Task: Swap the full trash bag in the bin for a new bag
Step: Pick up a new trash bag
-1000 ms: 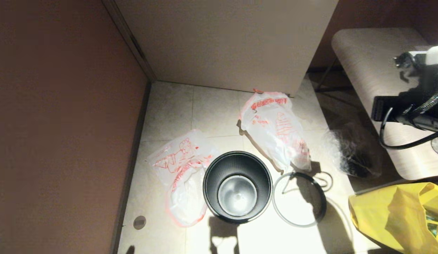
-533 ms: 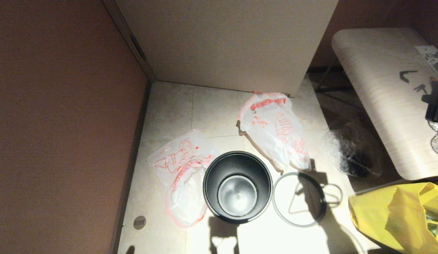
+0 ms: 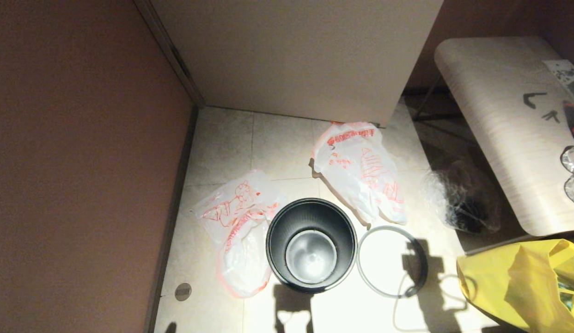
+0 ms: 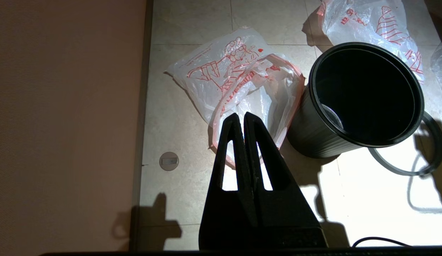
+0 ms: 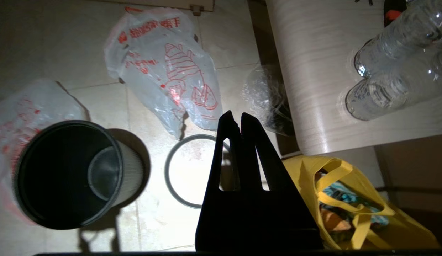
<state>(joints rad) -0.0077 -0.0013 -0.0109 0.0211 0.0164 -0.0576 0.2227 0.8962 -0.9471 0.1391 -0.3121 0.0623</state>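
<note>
Lowering the closed, empty left tool [image 4: 241, 119] needs spread fingers first, aiming for the new bag [image 3: 238, 217] on the floor left of the empty bin [image 3: 311, 244], gripping one red handle.

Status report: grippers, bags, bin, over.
Left gripper shut, empty, above new bag. Right gripper shut, empty, above loose grey ring. Bin upright, unlined; full trash bag on floor behind it. Nothing blocking bin.
</note>
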